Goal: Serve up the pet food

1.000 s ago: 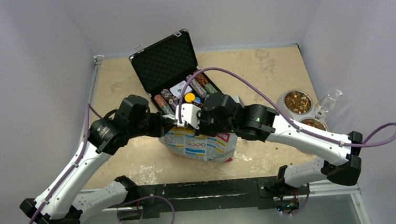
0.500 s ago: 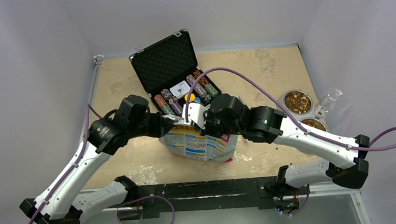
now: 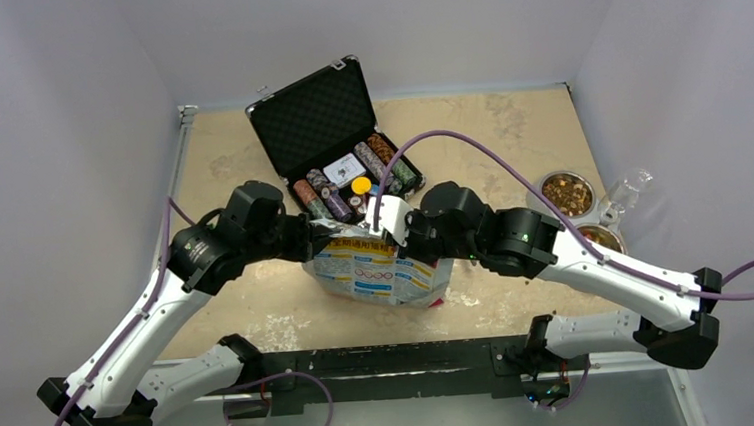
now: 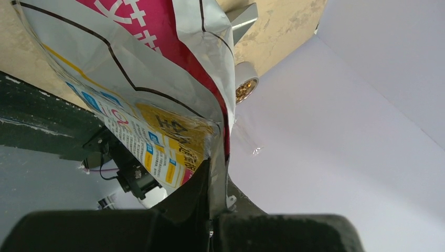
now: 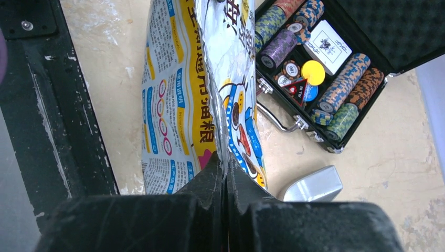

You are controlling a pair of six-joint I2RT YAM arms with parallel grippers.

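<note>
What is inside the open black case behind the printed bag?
Rows of striped round poker chips, a white rectangular card box and a yellow round disc lie in the black foam-lined case. The crinkly printed food bag covers its near part from above; more chips and a red triangular marker lie there.

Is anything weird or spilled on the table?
Nothing looks spilled. The odd thing is the open poker chip case right behind the pet food bag: it has nothing to do with feeding a pet. The left gripper and the right gripper each pinch the bag's top edge.
</note>
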